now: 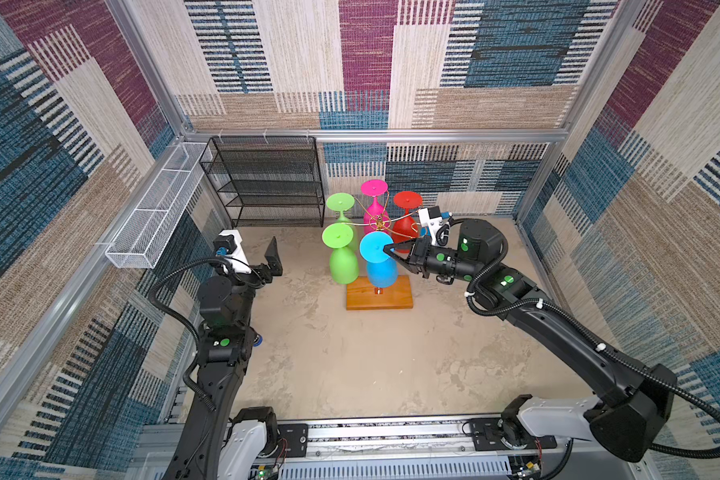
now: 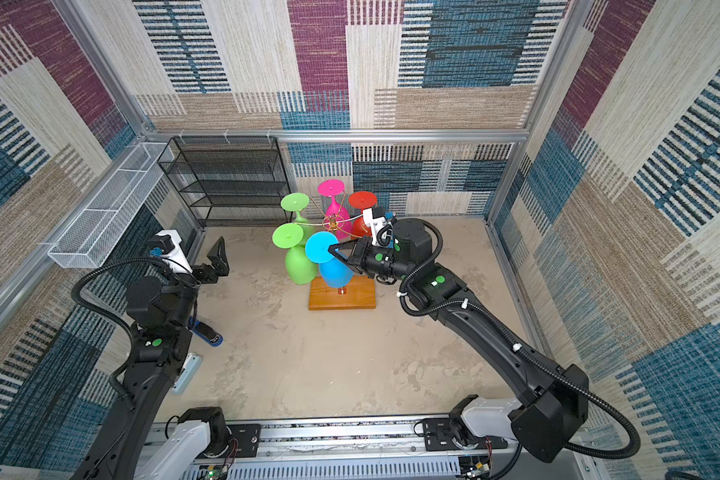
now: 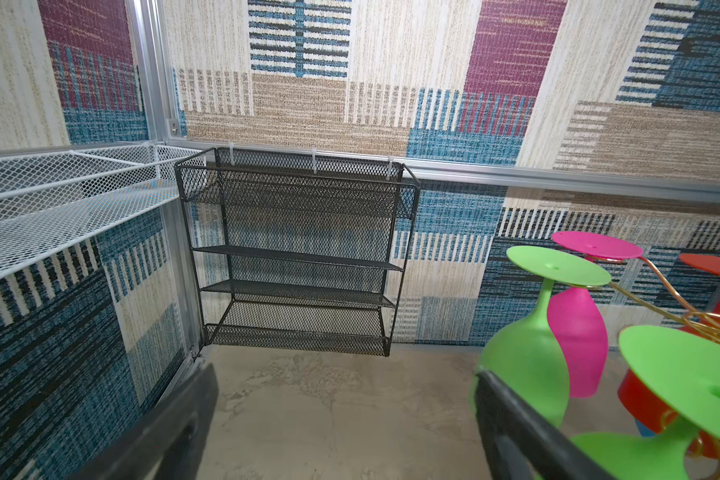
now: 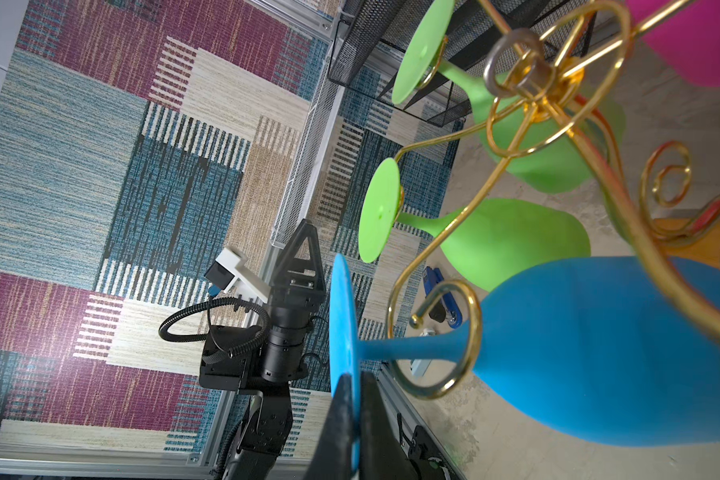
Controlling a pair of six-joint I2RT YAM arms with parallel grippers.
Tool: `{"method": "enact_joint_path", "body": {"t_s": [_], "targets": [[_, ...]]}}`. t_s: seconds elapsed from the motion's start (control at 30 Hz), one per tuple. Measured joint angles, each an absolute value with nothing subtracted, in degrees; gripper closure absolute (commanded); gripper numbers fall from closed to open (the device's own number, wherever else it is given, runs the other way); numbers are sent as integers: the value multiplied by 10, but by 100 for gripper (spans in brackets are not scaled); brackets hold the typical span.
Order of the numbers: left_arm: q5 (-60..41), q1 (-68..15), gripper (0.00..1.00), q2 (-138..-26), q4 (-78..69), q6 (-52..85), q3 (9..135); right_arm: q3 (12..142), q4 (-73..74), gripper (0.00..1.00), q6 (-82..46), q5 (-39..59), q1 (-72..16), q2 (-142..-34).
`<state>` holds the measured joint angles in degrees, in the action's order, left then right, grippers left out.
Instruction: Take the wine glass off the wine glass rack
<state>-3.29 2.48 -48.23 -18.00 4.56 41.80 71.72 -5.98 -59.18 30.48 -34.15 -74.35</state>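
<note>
Finds the right gripper (image 1: 386, 249) clamped on the rim of the foot disc of the blue wine glass (image 1: 381, 272). Notes that glass hanging upside down, its stem inside a scroll arm of the wine glass rack (image 1: 379, 296), on the rack's near side in both top views. Records the left gripper (image 3: 345, 374) with jaws wide apart, holding nothing, well apart from the rack. Counts two green glasses (image 1: 344, 262), a pink glass (image 1: 374, 210) and a red glass (image 1: 406, 227) also hanging.

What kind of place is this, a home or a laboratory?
Probably a robot test cell, not a home: an aluminium frame holds carpet-patterned walls, the left arm and right arm sit on a metal rail, and a wine glass rack stands between them.
</note>
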Motion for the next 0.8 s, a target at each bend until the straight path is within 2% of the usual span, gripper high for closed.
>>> {"method": "enact_joint_path", "body": {"t_s": [0.8], "targets": [[-36,37,1,-490,-182,50,418,715,-88,100,-621,286,-343,-705]]}}
